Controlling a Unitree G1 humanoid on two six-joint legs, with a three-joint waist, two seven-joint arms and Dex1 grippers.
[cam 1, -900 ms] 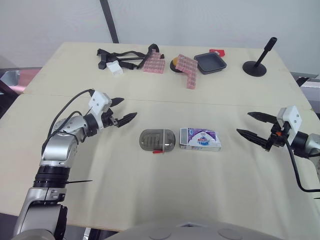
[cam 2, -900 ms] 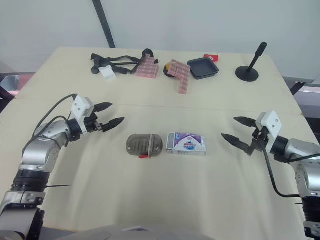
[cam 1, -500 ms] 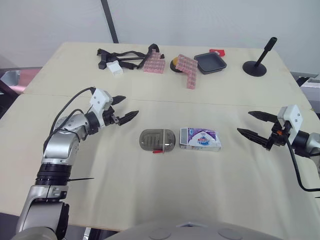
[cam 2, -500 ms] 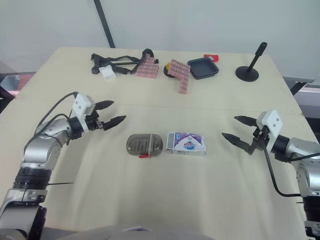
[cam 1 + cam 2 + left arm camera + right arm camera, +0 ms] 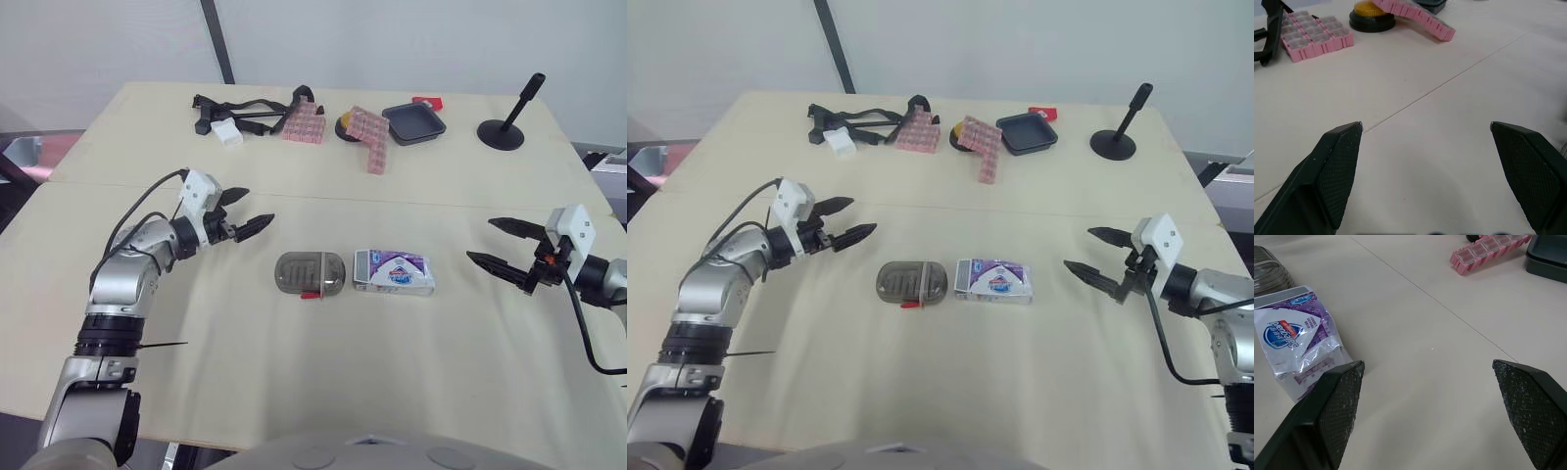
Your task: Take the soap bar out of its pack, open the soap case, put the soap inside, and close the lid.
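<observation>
A purple and white soap pack (image 5: 394,272) lies flat in the middle of the table, and shows again in the right wrist view as the soap pack (image 5: 1297,340). Just to its left sits the dark translucent soap case (image 5: 309,273), lid down, with a small red clasp at its front edge. My left gripper (image 5: 249,211) hovers open to the left of the case, fingers pointing toward it, nothing held. Off to the right of the pack, my right gripper (image 5: 496,245) stands open and empty, well apart from it.
Along the far edge lie a black strap with a white block (image 5: 227,132), two pink compartment boxes (image 5: 304,124), an orange-topped disc (image 5: 344,126), a dark tray (image 5: 412,123) and a black stand (image 5: 506,127). A seam runs across the table (image 5: 294,382).
My left gripper has moved a little to the right, toward the soap case. The right gripper, the pack and the case have stayed in place.
</observation>
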